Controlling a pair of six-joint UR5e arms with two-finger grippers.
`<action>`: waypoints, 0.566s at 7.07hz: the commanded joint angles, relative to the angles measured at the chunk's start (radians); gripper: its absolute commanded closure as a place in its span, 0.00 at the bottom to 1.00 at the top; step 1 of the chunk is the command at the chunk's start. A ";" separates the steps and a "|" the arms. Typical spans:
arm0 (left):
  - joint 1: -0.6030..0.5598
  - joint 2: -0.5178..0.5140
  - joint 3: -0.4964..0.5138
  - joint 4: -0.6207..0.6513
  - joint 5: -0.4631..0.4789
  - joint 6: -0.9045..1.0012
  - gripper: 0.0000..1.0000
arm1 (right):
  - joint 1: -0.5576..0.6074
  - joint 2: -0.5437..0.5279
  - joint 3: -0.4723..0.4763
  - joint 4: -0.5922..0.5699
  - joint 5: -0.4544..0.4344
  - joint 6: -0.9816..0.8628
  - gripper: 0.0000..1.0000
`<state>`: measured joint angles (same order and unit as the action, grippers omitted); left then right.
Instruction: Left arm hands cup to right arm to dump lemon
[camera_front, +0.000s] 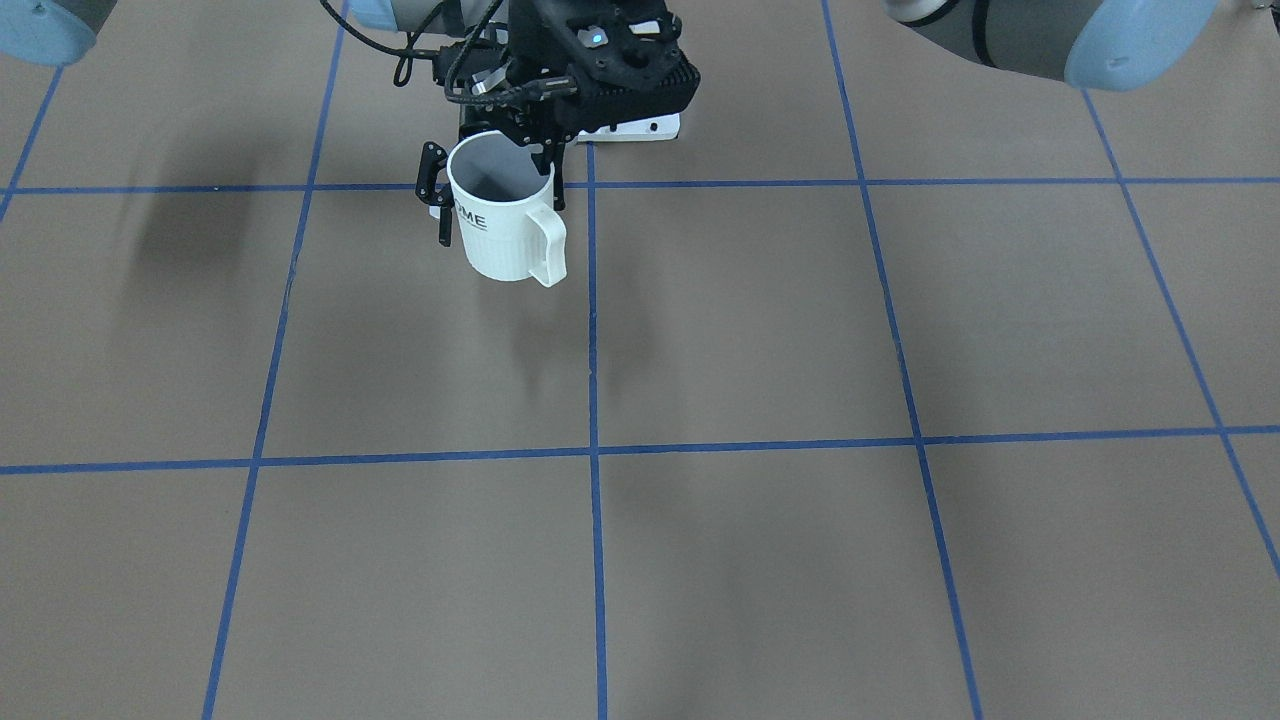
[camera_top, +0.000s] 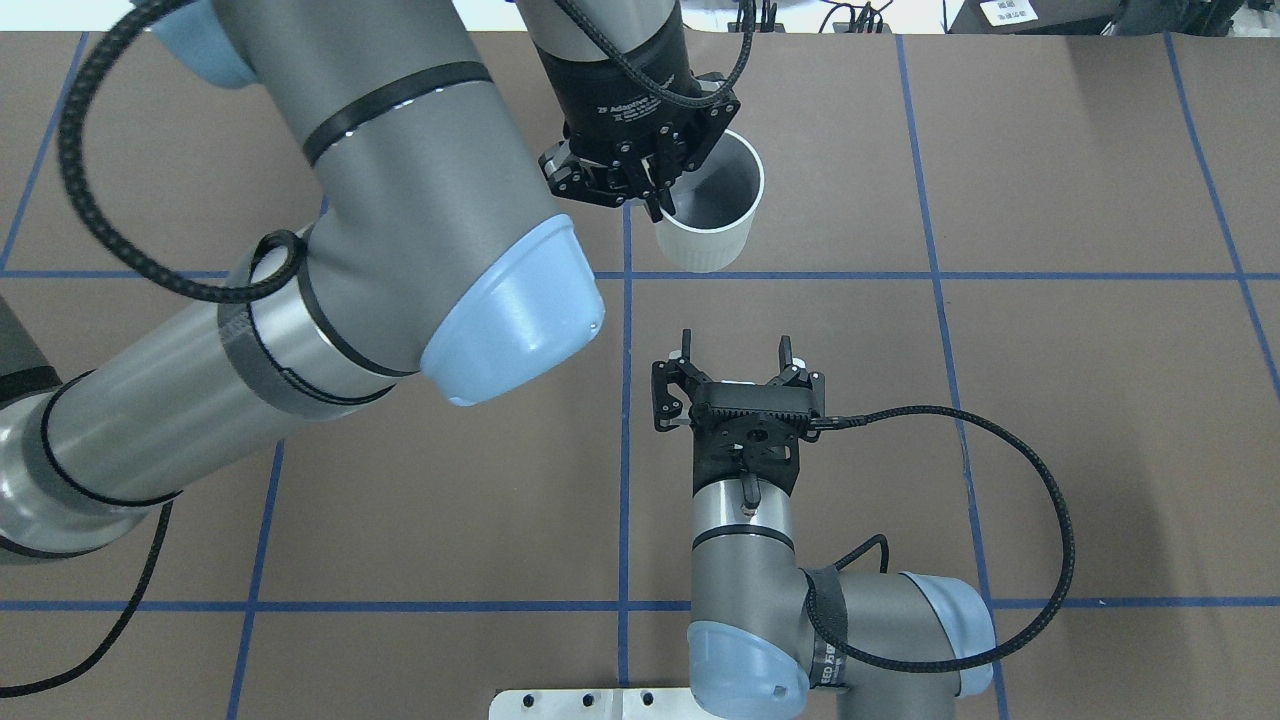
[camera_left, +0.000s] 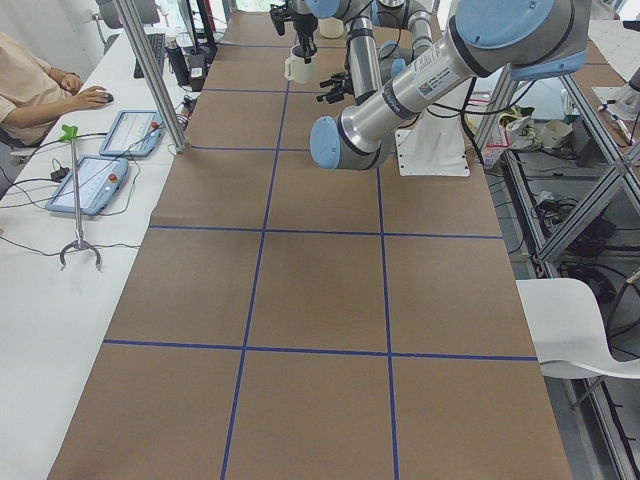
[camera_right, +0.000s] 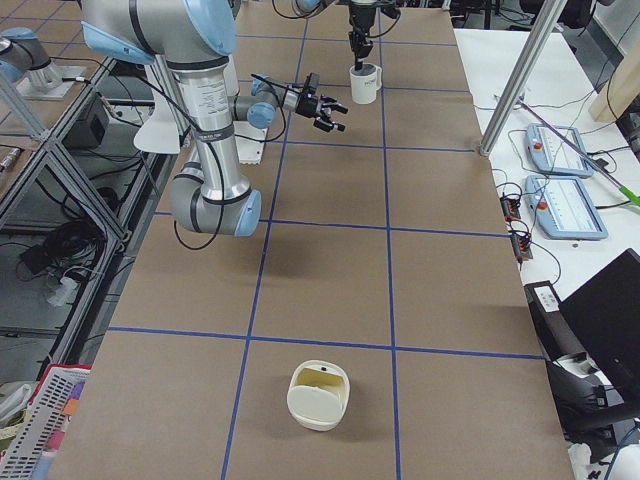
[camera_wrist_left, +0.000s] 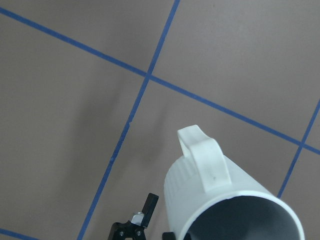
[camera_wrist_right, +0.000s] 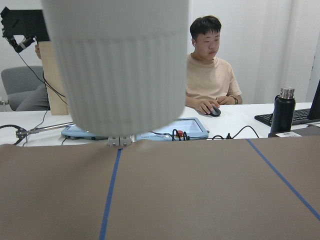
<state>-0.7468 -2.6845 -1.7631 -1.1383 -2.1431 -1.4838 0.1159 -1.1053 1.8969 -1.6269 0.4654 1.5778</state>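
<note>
The white cup (camera_top: 712, 245) hangs above the table with its mouth up, and its grey inside shows no lemon. It also shows in the front view (camera_front: 505, 235), with "HOME" partly readable. My left gripper (camera_top: 662, 205) reaches down from above and is shut on the cup's rim. My right gripper (camera_top: 737, 360) is open and empty. It lies level, points at the cup and stops short of it. The right wrist view shows the cup's ribbed wall (camera_wrist_right: 120, 75) close ahead. The left wrist view shows its handle (camera_wrist_left: 205, 160).
A cream lidded container (camera_right: 318, 395) sits far down the table. An operator (camera_wrist_right: 210, 75) sits at the white desk beyond the table edge, with pendants (camera_left: 95, 185) and a metal post (camera_left: 150, 70). The left arm's big elbow (camera_top: 500, 310) hangs beside the right gripper.
</note>
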 joint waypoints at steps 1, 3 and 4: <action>-0.029 0.221 -0.205 0.000 0.000 0.162 1.00 | 0.057 -0.016 0.019 0.002 0.173 -0.175 0.00; -0.098 0.368 -0.266 -0.003 -0.001 0.326 1.00 | 0.167 -0.028 0.025 0.074 0.428 -0.264 0.00; -0.142 0.467 -0.300 -0.032 -0.001 0.440 1.00 | 0.204 -0.065 0.051 0.075 0.526 -0.315 0.00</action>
<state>-0.8386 -2.3263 -2.0239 -1.1477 -2.1439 -1.1704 0.2665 -1.1387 1.9253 -1.5660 0.8574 1.3249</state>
